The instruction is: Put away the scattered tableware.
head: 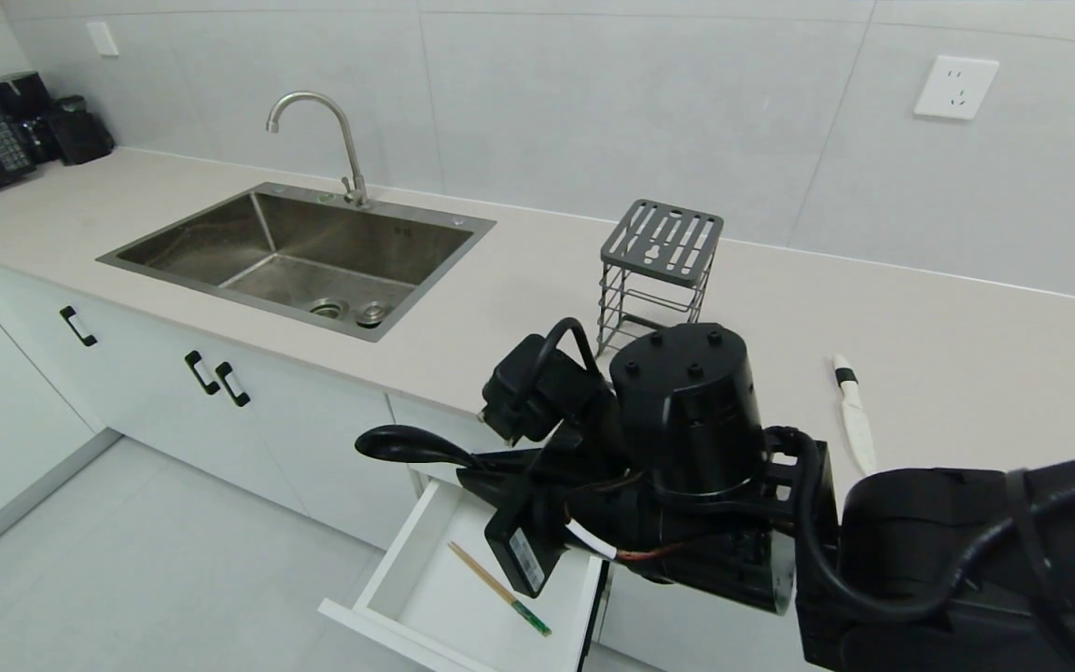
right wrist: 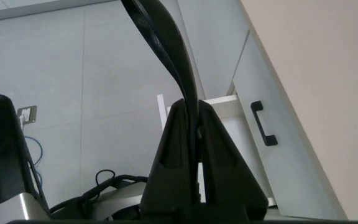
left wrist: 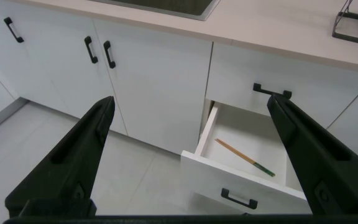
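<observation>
Right claw (right wrist: 190, 112) is clamped on a black spoon (head: 402, 443). One end is buried in the grip and the rest sticks out past the fingertips. In the head view the spoon's long axis runs roughly level across our front, with the broad end pointing to our left. The drawer (head: 381, 569) is open just below it. A pair of chopsticks lies diagonally on the drawer floor, green tips toward the front.

Step in hand, we reckon: get the spoon into the drawer.
- The broad end looks to reach about to the left wall or past it. We'd shift right or swing the wrist until the whole length sits inside the walls.
- Line the long axis up with the drawer's depth, roughly parallel to the chopsticks but not on top of them.
- Go low before letting go, so it doesn't bounce or clip the rim. We can't judge the height above the drawer from these views.

Left claw (left wrist: 191, 109) is spread wide with nothing in it, facing the same drawer from the front. Keep it out of the drop path.

Further out, a knife (head: 853, 411) lies on the counter (head: 967, 373), to the right of the rack (head: 661, 247) and apart from it. Likely the next pick.
</observation>
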Controlling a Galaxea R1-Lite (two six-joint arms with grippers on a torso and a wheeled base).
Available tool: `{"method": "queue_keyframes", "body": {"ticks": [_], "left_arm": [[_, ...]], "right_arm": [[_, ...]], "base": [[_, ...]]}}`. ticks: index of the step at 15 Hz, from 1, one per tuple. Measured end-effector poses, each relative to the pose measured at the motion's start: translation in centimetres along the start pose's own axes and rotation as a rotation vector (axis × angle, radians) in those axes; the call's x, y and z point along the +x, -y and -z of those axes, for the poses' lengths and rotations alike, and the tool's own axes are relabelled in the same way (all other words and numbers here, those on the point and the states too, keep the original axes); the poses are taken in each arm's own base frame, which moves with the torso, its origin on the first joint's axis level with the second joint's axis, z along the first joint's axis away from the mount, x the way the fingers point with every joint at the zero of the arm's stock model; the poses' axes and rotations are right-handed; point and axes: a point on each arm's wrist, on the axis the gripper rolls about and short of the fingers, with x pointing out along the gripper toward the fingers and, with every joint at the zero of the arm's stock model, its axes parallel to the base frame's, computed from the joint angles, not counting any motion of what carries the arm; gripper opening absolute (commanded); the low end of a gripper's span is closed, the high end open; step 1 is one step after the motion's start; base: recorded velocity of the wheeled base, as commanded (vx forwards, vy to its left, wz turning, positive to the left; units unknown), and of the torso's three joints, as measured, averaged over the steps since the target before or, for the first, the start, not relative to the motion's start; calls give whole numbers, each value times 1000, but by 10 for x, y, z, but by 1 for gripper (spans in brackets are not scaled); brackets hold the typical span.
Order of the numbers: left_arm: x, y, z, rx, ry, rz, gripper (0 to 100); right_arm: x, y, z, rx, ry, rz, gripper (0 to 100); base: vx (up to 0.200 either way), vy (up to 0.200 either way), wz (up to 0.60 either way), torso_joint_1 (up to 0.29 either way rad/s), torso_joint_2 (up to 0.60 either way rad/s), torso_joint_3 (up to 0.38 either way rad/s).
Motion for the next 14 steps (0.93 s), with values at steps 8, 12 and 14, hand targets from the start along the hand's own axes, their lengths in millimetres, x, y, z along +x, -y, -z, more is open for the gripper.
{"method": "queue_keyframes", "body": {"ticks": [8, 12, 14], "left_arm": [[0, 0, 0, 0, 0, 0, 100], [0, 0, 0, 0, 0, 0, 100], [0, 0, 0, 0, -1, -1, 100]], "right_arm": [[18, 5, 7, -91, -24, 2, 0], [19, 5, 8, -89, -25, 6, 0], [18, 5, 9, -92, -29, 7, 0]], "base": [[0, 0, 0, 0, 0, 0], [0, 0, 0, -138, 282, 146], [0, 0, 0, -134, 288, 132]]}}
